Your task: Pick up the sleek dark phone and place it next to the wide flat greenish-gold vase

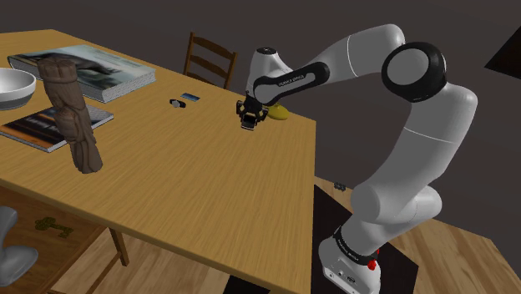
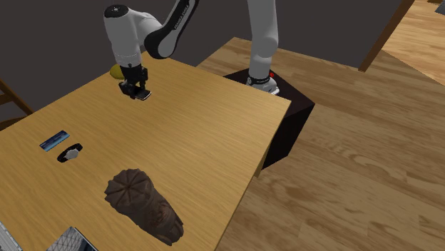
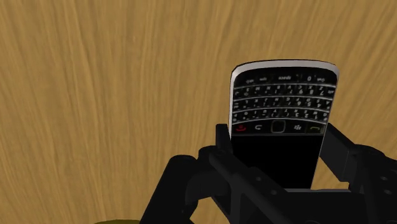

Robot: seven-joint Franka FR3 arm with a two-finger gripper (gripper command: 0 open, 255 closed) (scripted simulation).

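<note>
wooden table (image 1: 209, 192), fingers (image 3: 338, 153) clasp dark phone (image 3: 280, 114) lengthwise, keypad end outward

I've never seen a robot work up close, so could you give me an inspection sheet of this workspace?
Surface: wooden table.
Job's things: dark phone clasped between the fingers; yellow-green vase on the table close beside them.
Clutter: brown carved figure, books, white bowl, watch, blue card.
Fingers: shut on the phone.
Cables: nothing seen.
Surroundings: chair, wooden floor, dark walls.
</note>
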